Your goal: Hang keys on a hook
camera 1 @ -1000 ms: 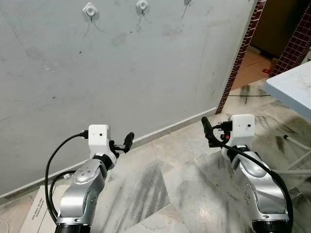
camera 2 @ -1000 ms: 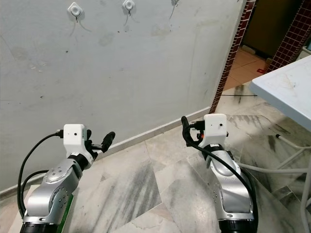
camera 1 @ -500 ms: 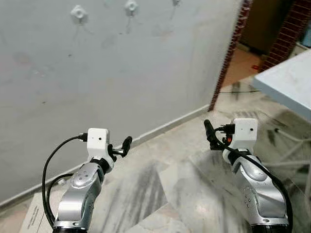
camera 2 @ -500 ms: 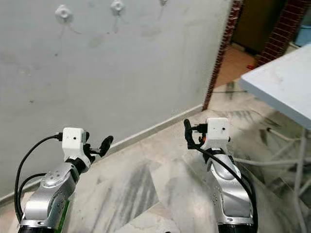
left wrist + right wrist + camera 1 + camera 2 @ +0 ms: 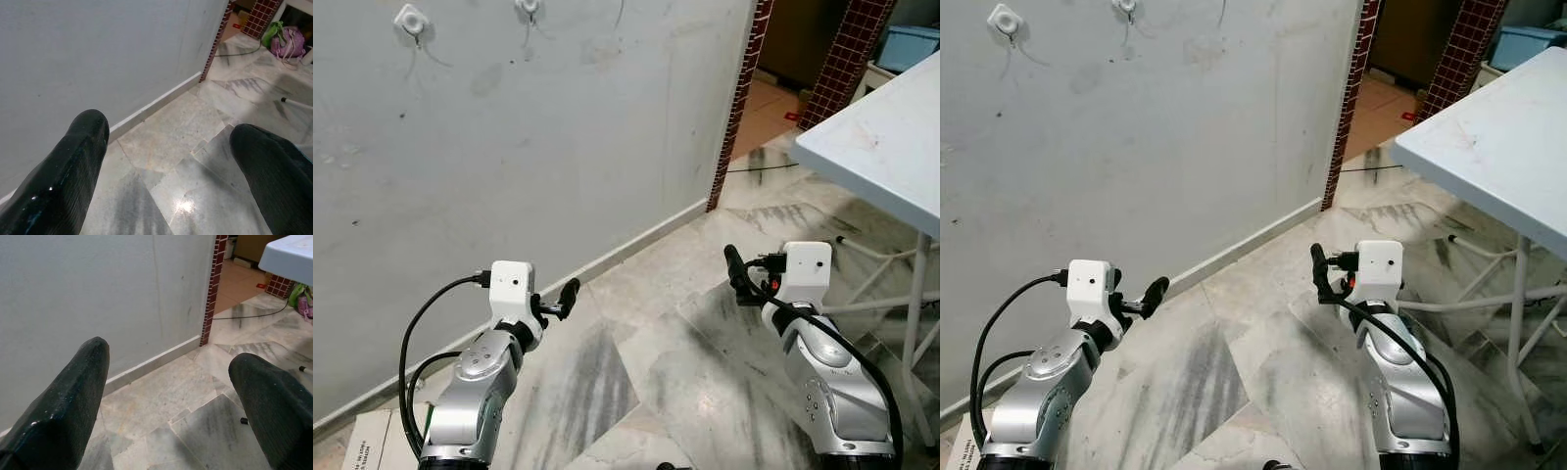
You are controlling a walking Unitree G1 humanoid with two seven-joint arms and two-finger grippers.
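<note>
Two white hooks (image 5: 411, 20) (image 5: 529, 8) sit high on the grey wall (image 5: 558, 147) at the upper left, far above both arms. I see no keys. My left gripper (image 5: 570, 291) is held low in front of the wall's skirting, and in the left wrist view its fingers (image 5: 73, 161) stand wide apart, open with nothing between them. My right gripper (image 5: 732, 264) hovers over the marble floor further right; in the right wrist view its fingers (image 5: 73, 391) are likewise open and hold nothing.
A white table (image 5: 891, 127) on thin legs (image 5: 913, 333) juts in at the right. A brick pillar (image 5: 736, 98) ends the wall, with a doorway beyond it. A cardboard box (image 5: 362, 436) lies at the lower left. Bags (image 5: 288, 39) lie on the floor far off.
The whole picture has shifted: the hooks have slid toward the upper left and more of the table and doorway has come in on the right. Both arms keep the same pose.
</note>
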